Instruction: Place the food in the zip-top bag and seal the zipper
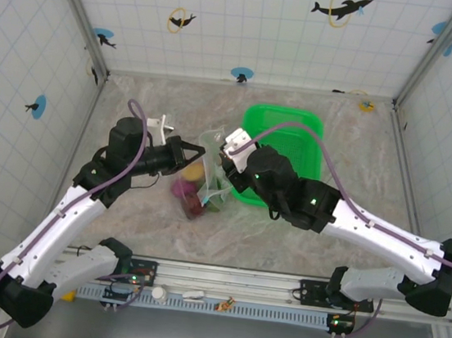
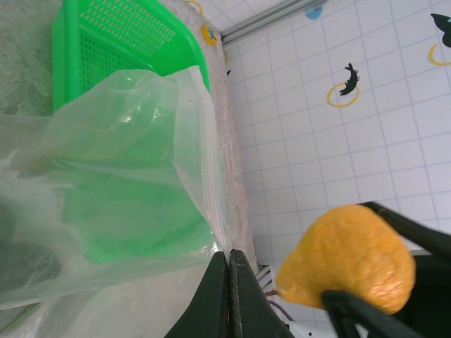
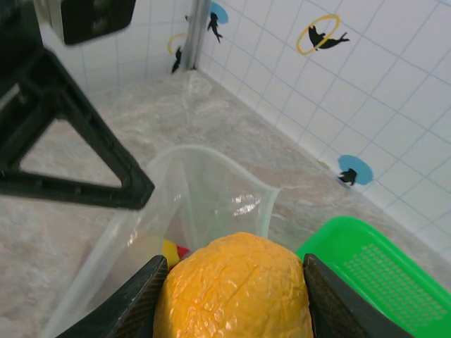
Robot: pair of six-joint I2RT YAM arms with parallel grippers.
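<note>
Right wrist, right end effector (image 3: pixel 235 308) clasping food (image 3: pixel 236 278), left end effector (image 2: pixel 229 271) (closed) pinching bag (image 2: pixel 120 176)

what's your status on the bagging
Left gripper shut on bag rim. Right gripper shut on orange fruit at open mouth. Path into bag clear.

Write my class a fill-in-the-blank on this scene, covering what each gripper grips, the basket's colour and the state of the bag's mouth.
1. The left gripper is shut on the edge of the clear zip-top ____.
2. The right gripper is shut on one orange piece of toy ____.
3. The mesh basket is coloured ____.
4. The held container's mouth is not sealed but ____.

Missing words: bag; food; green; open.
</note>
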